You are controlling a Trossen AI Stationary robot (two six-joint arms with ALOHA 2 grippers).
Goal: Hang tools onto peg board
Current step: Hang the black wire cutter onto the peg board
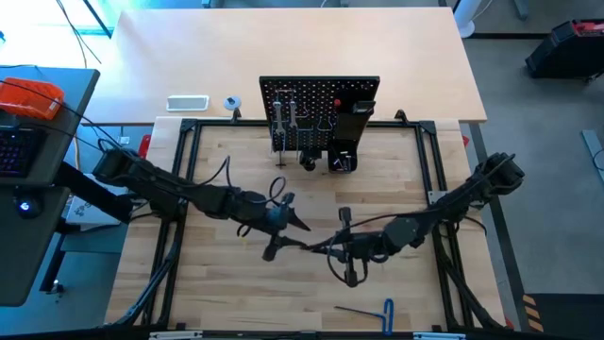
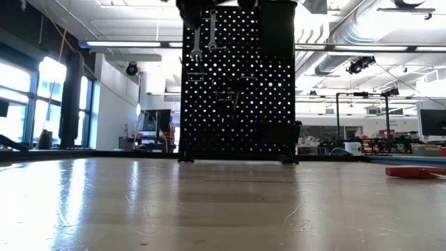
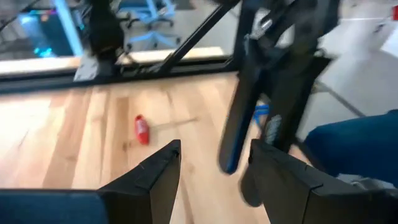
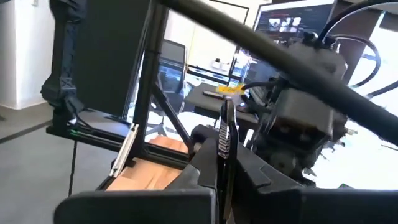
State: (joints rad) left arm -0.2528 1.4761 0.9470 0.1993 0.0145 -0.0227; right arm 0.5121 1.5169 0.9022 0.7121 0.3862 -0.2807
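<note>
i see both arms reaching toward each other at mid tabletop [image 1: 236, 302], in front of the peg board [image 1: 319, 99]. the left pincer [image 1: 300, 227] has its fingers [image 3: 152, 174] apart, with nothing between them. just ahead of it, the right pincer [image 1: 332, 247] is clamped together on a thin metal tool [image 4: 225, 134], which sticks out forward from its fingers; i cannot tell what kind of tool it is. two wrenches [image 2: 203, 38] hang on the board, beside its black box holder [image 1: 356, 113]. a blue-handled hex key [image 1: 370, 309] lies on the tabletop behind the right pincer, near the front edge. a red-handled screwdriver [image 3: 142, 129] lies beyond the left pincer.
</note>
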